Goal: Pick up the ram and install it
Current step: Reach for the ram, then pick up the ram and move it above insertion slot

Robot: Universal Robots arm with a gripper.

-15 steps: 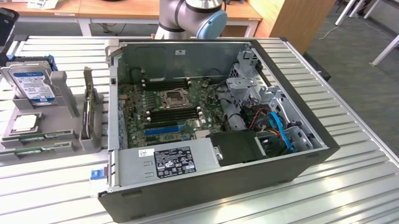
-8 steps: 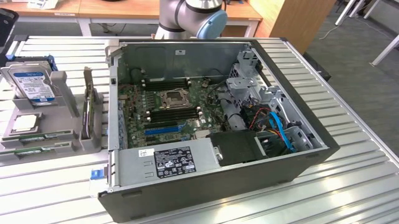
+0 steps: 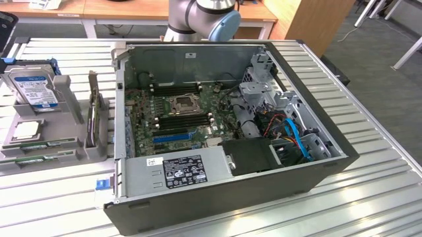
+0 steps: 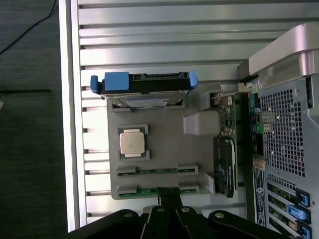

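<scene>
Gripper (image 4: 168, 193) hangs above the ram (image 4: 147, 190), fingers pressed together, empty; ram looks light, stiff, fragile; grip its long edges.

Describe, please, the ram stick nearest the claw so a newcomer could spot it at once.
At the exterior view's left, beside the computer case, lies a grey tray holding a hard drive, a square processor and two green ram sticks. The ram is the thin strip at the tray's edge farthest from the hard drive; its twin lies nearer the processor.
</scene>
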